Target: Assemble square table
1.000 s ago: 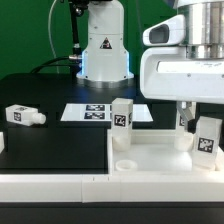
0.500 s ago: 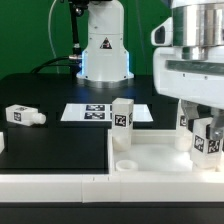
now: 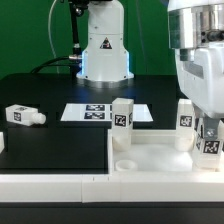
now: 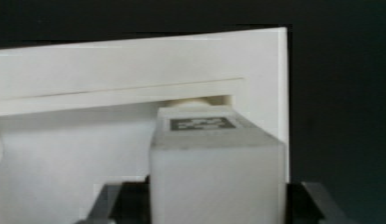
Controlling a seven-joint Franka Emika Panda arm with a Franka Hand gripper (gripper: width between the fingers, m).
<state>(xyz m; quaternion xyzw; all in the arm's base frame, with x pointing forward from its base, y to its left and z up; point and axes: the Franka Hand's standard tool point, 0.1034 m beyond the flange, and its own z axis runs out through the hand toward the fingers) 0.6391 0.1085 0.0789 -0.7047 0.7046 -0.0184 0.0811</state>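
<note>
On the black table (image 3: 60, 150), the lowered gripper (image 3: 211, 140) clamps an upright leg (image 4: 216, 160) over the slab (image 3: 160, 158)

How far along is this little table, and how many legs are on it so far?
Two legs stand upright on the square tabletop: one at its corner on the exterior view's left, another just as far back on the right. The hand grips a third leg over the near right corner; the wrist view shows it above a socket, seating unclear. A fourth leg lies loose on the black table.
</note>
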